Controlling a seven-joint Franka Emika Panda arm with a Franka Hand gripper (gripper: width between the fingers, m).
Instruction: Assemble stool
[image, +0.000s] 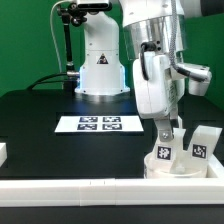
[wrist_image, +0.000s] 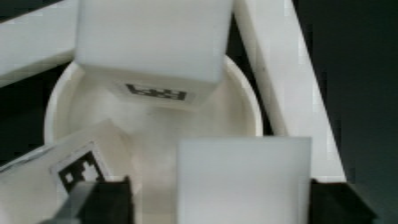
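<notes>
One black table (image: 40, 110) carries the marker board (image: 100, 124); end effector (image: 168, 131) state unclear.

Both pictures are small and low in detail, so fine edges look soft. In the exterior view the light is bright and even, it seems to come from above. The black matte table top (image: 40, 135) stays dark, with a weak pale sheen only. The white plastic robot arm (image: 150, 80) is almost overexposed, and the long white border rail (image: 100, 200) at the front too. Shadows are short and faint. In the wrist view the white rectangular leg block (wrist_image: 157, 50) is blurred and washed out, its black-and-white marker tag (wrist_image: 157, 93) is not sharp. Dark corners have no visible detail.
</notes>
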